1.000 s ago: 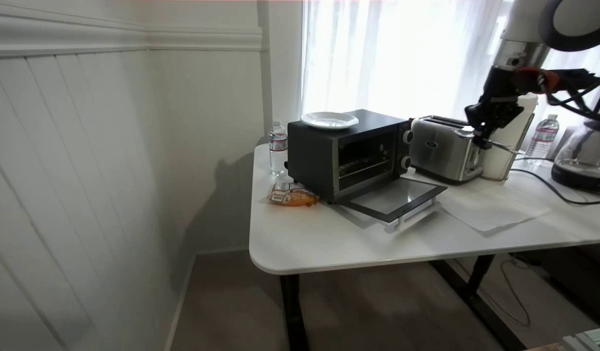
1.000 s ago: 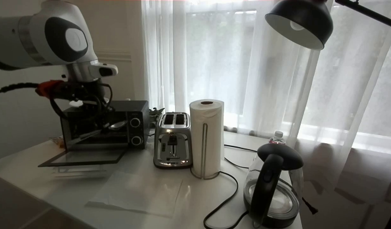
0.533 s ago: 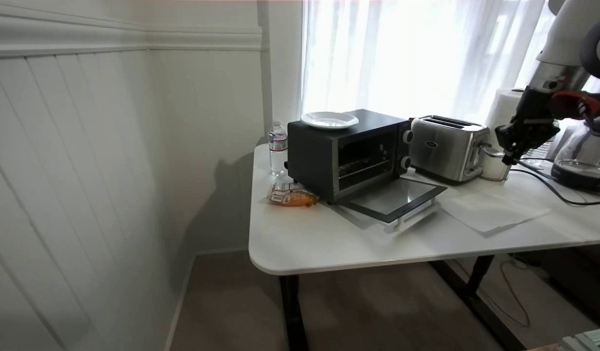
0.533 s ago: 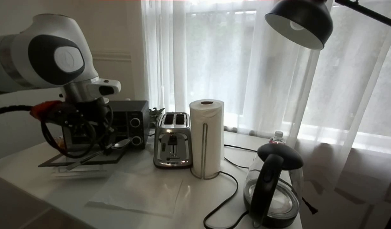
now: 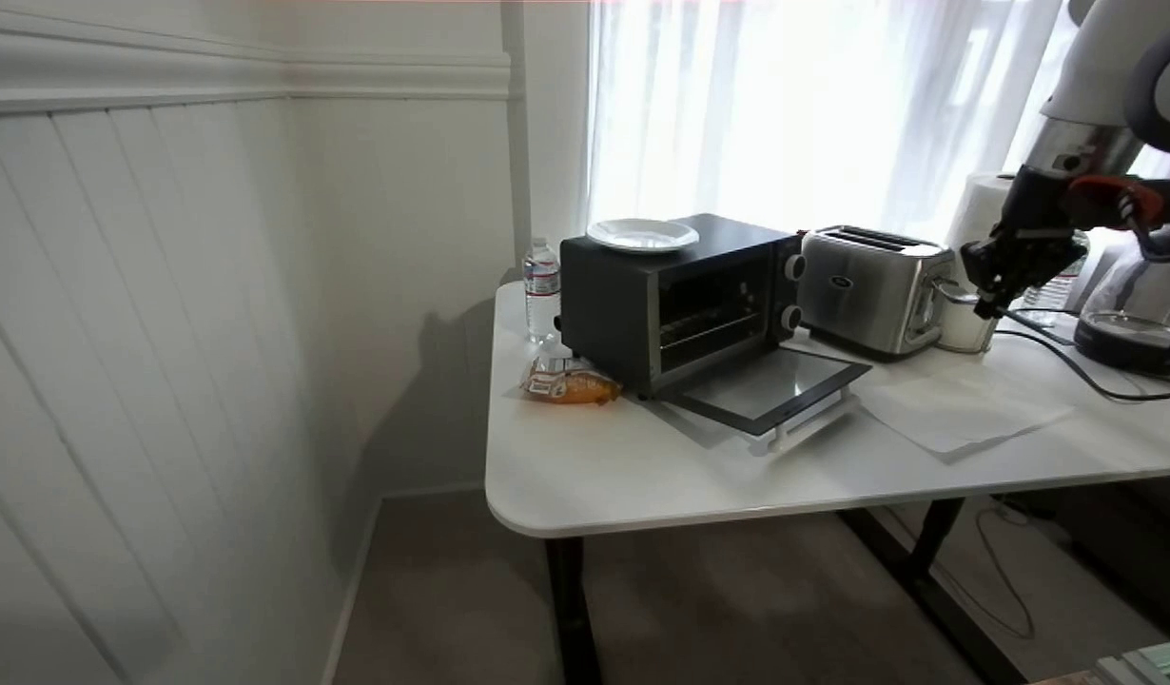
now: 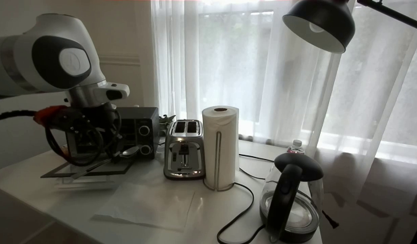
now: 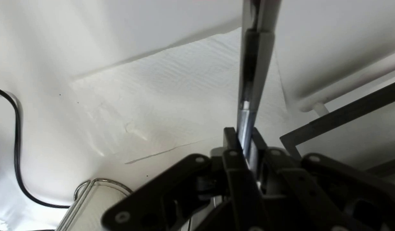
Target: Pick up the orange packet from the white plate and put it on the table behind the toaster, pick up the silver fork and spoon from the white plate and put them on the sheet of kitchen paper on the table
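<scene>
Delivery of the spoon (image 6: 130, 151), presumably. In an exterior view, showing the orange packet (image 5: 574, 382) already on the table (image 5: 623, 466) beside the toaster oven (image 5: 633, 304). In an exterior view, holding the spoon aloft, apart from the paper (image 6: 145, 206). In the wrist view, pinching a metal handle (image 7: 261, 64) in a narrowed gripper (image 7: 244, 139), leaving the fork unclear. Next, probably calling for lowering, then release.

Your arm (image 6: 57, 56) is bent downward, gripper (image 7: 244, 138) set in a narrow pinch.
In an exterior view it reaches in from the left edge and turns down at the wrist (image 6: 83, 96), your gripper slanting beneath; in the wrist view your two fingers (image 7: 230, 139) stand close together, almost parallel.
</scene>
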Motion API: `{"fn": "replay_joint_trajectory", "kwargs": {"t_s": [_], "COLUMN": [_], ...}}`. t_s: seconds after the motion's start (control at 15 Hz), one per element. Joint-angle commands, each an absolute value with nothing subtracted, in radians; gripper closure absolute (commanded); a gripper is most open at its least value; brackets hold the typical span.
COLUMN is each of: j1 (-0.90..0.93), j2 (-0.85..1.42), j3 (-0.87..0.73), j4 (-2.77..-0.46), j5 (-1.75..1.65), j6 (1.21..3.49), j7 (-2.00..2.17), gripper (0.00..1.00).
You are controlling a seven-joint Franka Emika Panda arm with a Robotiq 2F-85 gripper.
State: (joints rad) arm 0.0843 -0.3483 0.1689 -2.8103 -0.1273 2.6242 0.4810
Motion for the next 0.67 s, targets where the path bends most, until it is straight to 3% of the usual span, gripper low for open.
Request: {"fn": "replay_joint_trajectory", "kwargs": {"t_s": [0.0, 0.6], "j1": [0.005, -0.216], "j2": [-0.230, -0.044], "j3": [0.218, 0.222], "j4": [-2.770, -2.716], "j5": [-0.148, -0.510], "j6": [2.706, 2.754], "j7": [0.551, 1.121], "gripper": [0.97, 0.97]}}
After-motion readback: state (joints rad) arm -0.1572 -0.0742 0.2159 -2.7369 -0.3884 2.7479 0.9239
